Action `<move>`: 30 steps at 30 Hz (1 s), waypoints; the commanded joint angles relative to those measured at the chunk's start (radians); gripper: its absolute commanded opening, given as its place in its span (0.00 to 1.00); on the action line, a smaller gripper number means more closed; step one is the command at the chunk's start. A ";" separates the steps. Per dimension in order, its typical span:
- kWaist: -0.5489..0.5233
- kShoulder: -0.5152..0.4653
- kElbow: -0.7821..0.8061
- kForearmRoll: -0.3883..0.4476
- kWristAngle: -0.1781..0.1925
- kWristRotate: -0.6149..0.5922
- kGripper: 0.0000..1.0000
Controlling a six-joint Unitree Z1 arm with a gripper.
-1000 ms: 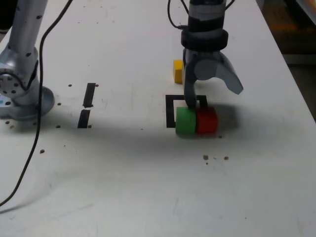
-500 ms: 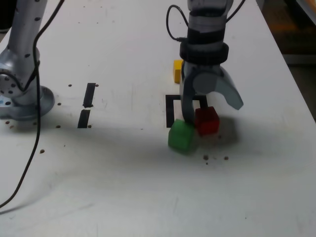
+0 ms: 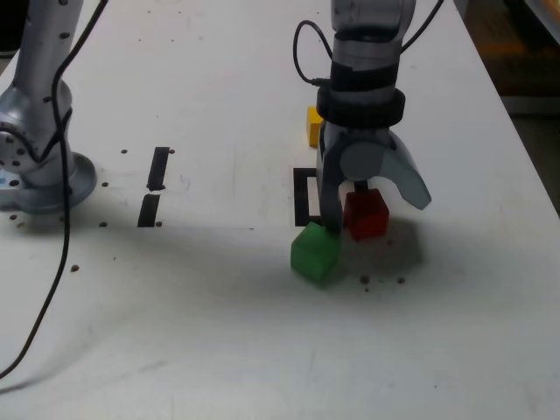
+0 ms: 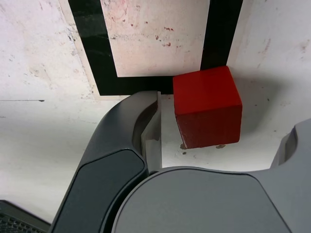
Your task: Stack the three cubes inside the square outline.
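White desk (image 3: 219, 332), scuffed and speckled with small dark marks. End effector (image 3: 367, 214) set low over the near side of the square outline (image 3: 303, 197), jaws spread wide and holding nothing; one finger (image 3: 330, 206) points down to the desk, the other (image 3: 411, 179) flares out toward the exterior view's right. Red cube (image 3: 366, 213) sits between the jaws, free of both; in the wrist view the red cube (image 4: 208, 106) overlaps one corner of the black tape frame (image 4: 92, 53), most of it lying on bare desk outside the frame, a narrow gap between it and the inner finger (image 4: 151, 133). Faces plain, matte red, edges crisp. Green cube (image 3: 315, 251) lies outside the jaws, just nearer the camera than the lowered finger, turned at an angle to the outline and clear of the tape; solid green, same size as the red. Yellow cube (image 3: 314, 125) stands on the far side of the outline, partly hidden by the arm, well apart from the other two. White centre of the outline (image 4: 155, 36) holds no cube.
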 commanded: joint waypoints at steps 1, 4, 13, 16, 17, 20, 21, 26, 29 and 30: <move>-0.001 0.006 0.003 0.002 -0.002 -0.002 0.80; -0.001 0.009 0.006 0.001 -0.004 -0.002 0.67; -0.001 0.017 0.004 -0.015 -0.007 0.001 0.24; -0.001 0.016 0.002 -0.017 -0.004 0.005 0.16; -0.001 0.014 0.001 -0.017 -0.001 0.006 0.14; -0.001 0.002 -0.004 -0.004 0.017 0.006 0.11; -0.001 -0.005 -0.006 0.002 0.025 0.004 0.11; -0.001 -0.046 -0.017 0.048 0.082 -0.007 0.11; -0.001 -0.074 -0.023 0.080 0.120 -0.013 0.11; -0.001 -0.082 -0.024 0.090 0.132 -0.014 0.11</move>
